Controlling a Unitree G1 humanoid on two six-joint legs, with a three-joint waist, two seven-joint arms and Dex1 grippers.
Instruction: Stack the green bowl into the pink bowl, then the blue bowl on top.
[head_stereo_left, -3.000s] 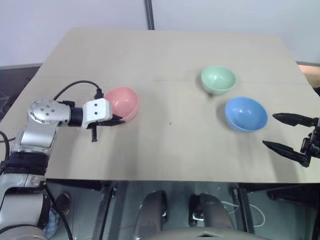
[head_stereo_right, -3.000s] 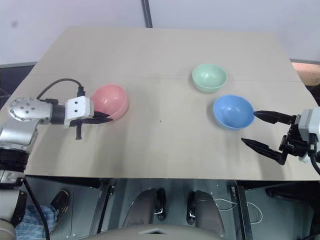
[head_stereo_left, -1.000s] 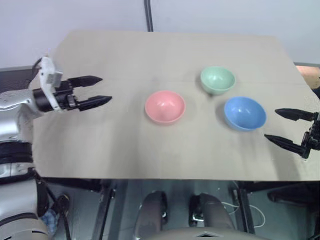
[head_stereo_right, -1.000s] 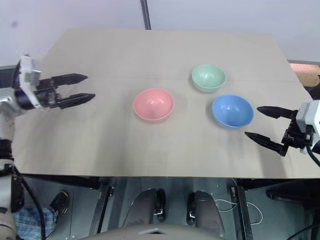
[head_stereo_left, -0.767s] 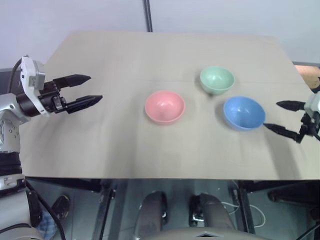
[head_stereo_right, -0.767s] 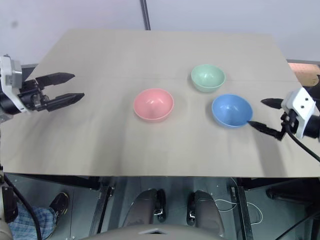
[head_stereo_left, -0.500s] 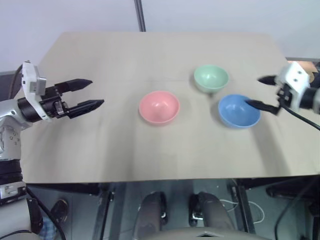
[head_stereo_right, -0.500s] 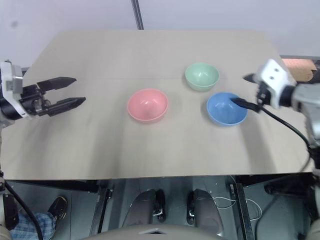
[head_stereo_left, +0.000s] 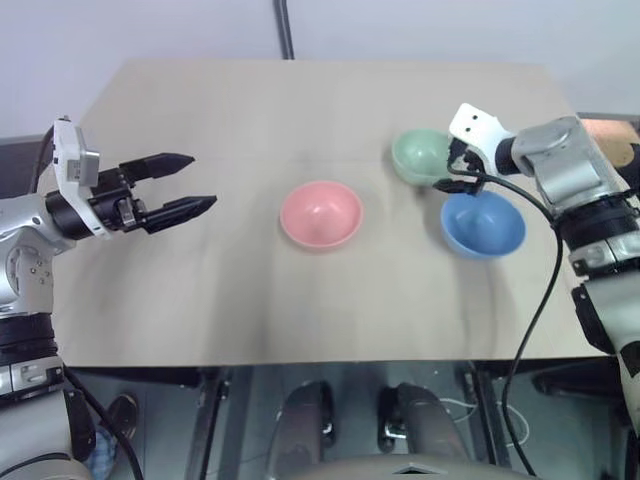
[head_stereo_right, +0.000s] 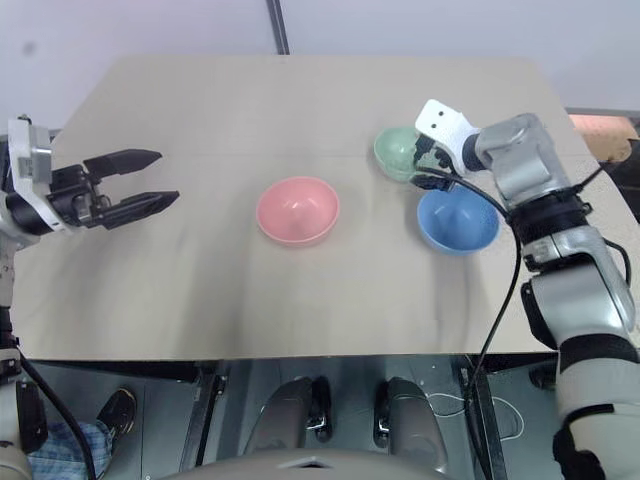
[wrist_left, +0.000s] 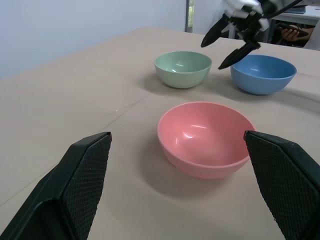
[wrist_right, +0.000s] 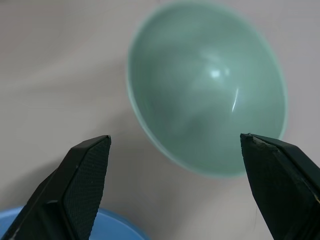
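Observation:
On the tan table (head_stereo_left: 250, 290) the pink bowl (head_stereo_left: 320, 213) sits upright in the middle. The green bowl (head_stereo_left: 415, 152) stands further back on the right, and the blue bowl (head_stereo_left: 483, 222) is just in front of it, closer to me. My right gripper (head_stereo_left: 445, 172) hovers open over the near rim of the green bowl (wrist_right: 210, 115), above the gap to the blue bowl, holding nothing. My left gripper (head_stereo_left: 204, 180) hangs open above the table's left side, pointing at the pink bowl (wrist_left: 206, 137) from a distance, with nothing between its fingers.
A dark post (head_stereo_left: 284, 28) rises behind the table's far edge. The right arm's black cable (head_stereo_left: 530, 300) hangs over the table's right front corner. A person's hand (wrist_left: 292, 31) is beyond the right edge.
My right gripper swung from the table's right front edge forward and left to above the green bowl. Earlier the left gripper left the pink bowl in the middle and drew back left.

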